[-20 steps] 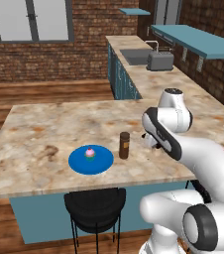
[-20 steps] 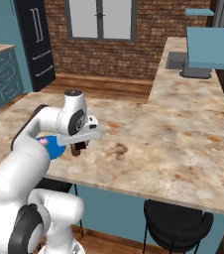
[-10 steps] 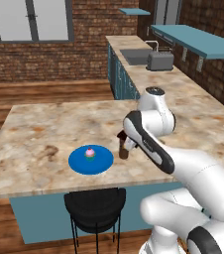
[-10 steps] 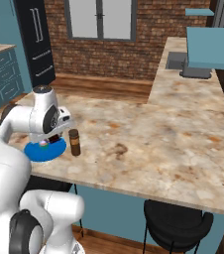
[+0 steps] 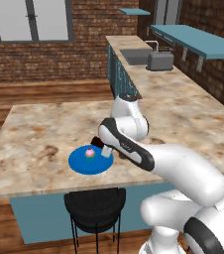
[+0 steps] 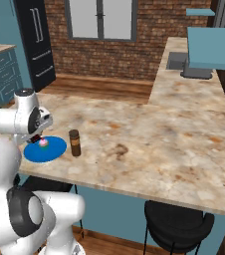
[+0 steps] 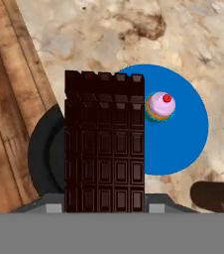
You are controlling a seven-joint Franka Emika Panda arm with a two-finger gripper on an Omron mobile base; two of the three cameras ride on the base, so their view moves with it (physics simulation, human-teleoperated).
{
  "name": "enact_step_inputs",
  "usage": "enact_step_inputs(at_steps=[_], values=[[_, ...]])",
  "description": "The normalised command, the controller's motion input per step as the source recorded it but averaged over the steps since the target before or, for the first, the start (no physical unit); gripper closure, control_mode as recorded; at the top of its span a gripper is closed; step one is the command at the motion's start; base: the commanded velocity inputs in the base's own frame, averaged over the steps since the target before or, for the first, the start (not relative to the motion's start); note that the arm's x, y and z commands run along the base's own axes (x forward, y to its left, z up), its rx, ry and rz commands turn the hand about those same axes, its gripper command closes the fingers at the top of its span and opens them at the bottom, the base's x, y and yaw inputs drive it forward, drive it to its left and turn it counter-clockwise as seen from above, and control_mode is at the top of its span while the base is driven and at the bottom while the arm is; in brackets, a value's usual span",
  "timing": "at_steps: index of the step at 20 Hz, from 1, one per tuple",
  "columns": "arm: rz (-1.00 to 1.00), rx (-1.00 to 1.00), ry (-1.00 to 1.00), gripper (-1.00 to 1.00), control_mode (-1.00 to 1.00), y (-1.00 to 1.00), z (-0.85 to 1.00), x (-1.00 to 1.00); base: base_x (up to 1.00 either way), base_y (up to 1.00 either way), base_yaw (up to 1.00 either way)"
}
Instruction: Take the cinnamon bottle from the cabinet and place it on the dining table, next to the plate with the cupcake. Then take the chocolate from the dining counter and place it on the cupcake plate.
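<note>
Chocolate carried over the plate, release not yet made

Over the last second the arm has been swung from beside the bottle (image 6: pixel 74 143) across to the plate (image 5: pixel 79 164), so the second step is judged nearly done: only lowering and letting go remain. The gripper (image 7: pixel 105 208) is clamped on the chocolate (image 7: pixel 104 149), a dark, flat, ridged bar of squares. Just ahead and below lies the smooth round blue plate; on it the pink-frosted cupcake (image 7: pixel 159 105) is seen, beside the bar's far corner.
</note>
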Motion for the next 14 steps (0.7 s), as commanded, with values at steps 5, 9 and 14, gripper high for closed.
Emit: enact_step_inputs(at_steps=[5, 9, 14], values=[[0.00, -0.19, 0.07, 1.00, -1.00, 0.55, -0.61, 0.89, 0.00, 0.00, 0.00], [0.00, -0.20, 0.07, 1.00, -1.00, 0.36, -0.70, 0.69, 0.00, 0.00, 0.00], [0.00, -0.10, 0.07, 1.00, -1.00, 0.14, -0.47, 0.27, 0.00, 0.00, 0.00]])
